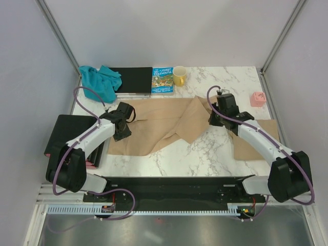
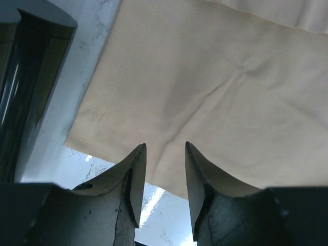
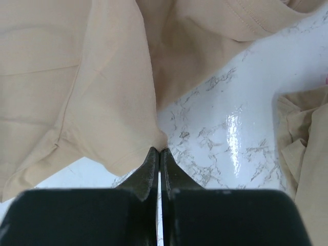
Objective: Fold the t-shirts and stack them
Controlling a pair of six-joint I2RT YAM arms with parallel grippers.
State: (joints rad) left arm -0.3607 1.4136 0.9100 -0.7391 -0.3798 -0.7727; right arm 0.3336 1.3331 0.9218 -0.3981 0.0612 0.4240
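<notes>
We read this as a robotics lab test cell, not a home. 2 arms, left [image 1: 87, 138] and right [image 1: 261, 141], are bolted to a black base rail [image 1: 174, 185] at the near edge of a marble-patterned table [image 1: 205, 159]. Plain grey panels [image 1: 154, 31] on aluminium posts [image 1: 59, 36] box it in. Purple cables [image 1: 84, 91] loop along the arms above a slotted white cable duct [image 1: 154, 209]. Staged props lie about: tan t-shirts [image 1: 164, 123], a yellow mug [image 1: 179, 76] and a picture book [image 1: 162, 80].

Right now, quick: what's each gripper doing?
Left gripper: open, over the tan t-shirt, holding nothing.
Right gripper: shut, pinching a fold of the tan t-shirt.
</notes>
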